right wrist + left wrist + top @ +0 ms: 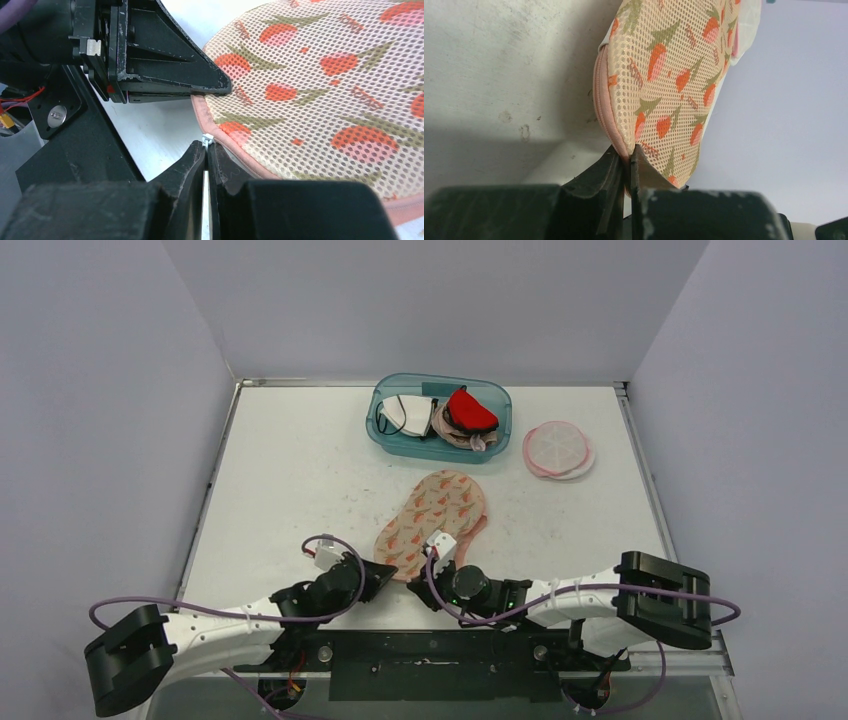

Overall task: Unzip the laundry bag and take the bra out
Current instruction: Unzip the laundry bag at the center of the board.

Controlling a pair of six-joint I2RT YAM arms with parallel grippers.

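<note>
The laundry bag is a peach mesh pouch with orange tulip print and a pink zipper edge, lying mid-table. My left gripper is shut on the bag's near rim, seen in the left wrist view pinching the pink edge of the bag. My right gripper is shut on the small white zipper pull at the bag's near edge, in the right wrist view. The bra is hidden inside the bag.
A teal bin with white, red and tan garments stands at the back. A round pink-rimmed mesh pouch lies to its right. The left gripper's finger sits close above my right gripper.
</note>
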